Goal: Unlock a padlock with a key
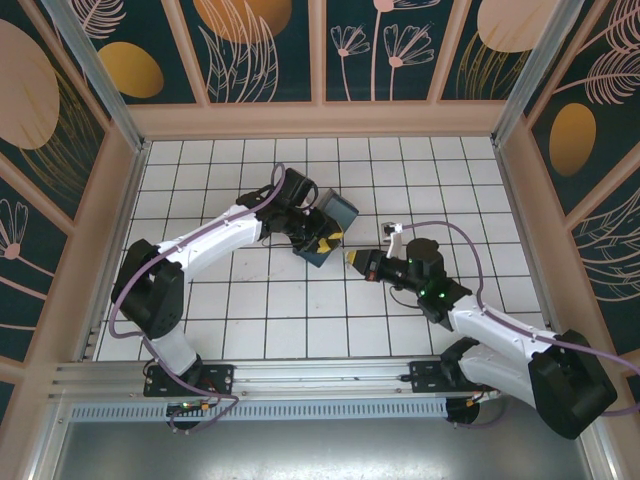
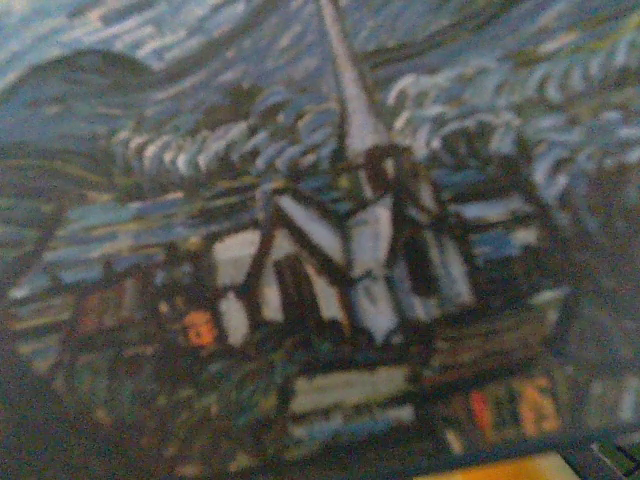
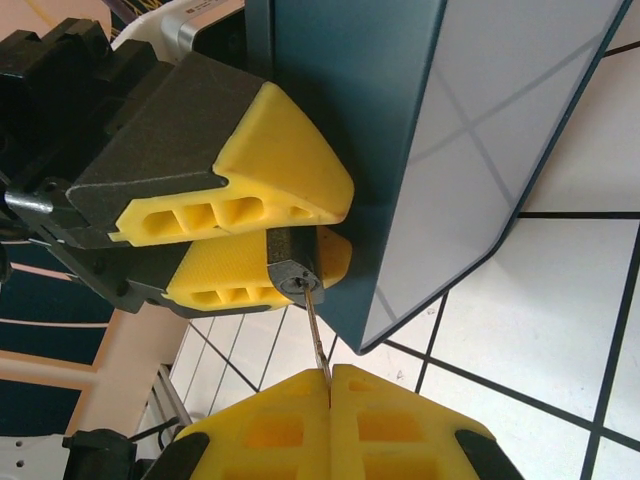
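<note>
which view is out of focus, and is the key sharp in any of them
Left wrist view: blurred, the painted box too close to focus. Right wrist view: sharp on the key and padlock. Top view: crisp, evenly lit, but the key is too small to make out.

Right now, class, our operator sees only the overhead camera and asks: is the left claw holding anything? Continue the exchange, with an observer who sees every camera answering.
Observer: Yes. The right wrist camera shows the left claw pinching the padlock between its yellow fingers.
Operator: And the key?
Observer: The right claw is shut on it, with the thin shaft sticking out toward the padlock.
Operator: Is it lined up?
Observer: Its tip meets the keyhole on the padlock's end; how deep it sits, I cannot tell.
</note>
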`<state>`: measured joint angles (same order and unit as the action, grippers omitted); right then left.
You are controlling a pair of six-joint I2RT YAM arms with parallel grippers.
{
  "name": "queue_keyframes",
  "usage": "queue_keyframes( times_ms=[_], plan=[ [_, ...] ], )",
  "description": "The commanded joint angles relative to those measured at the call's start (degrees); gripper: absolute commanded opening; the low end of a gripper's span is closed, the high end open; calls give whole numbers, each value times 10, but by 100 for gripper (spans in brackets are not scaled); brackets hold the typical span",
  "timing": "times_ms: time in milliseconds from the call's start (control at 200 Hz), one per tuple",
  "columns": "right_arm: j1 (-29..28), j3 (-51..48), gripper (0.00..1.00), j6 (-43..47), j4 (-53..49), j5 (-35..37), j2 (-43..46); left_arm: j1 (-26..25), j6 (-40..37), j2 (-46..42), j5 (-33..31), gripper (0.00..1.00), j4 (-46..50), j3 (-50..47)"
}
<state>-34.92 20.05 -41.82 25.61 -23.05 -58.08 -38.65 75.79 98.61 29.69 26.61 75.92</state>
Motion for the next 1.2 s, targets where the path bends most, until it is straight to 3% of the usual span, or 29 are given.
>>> queue_keyframes(
  times_ms=[0,1196],
  plan=[
    [2,19,0,11,30,-13,-3,4,5,-21,14,29,-27,-4],
    [3,46,0,23,57,-24,-40,4,22,-32,21,29,-50,-16]
  ],
)
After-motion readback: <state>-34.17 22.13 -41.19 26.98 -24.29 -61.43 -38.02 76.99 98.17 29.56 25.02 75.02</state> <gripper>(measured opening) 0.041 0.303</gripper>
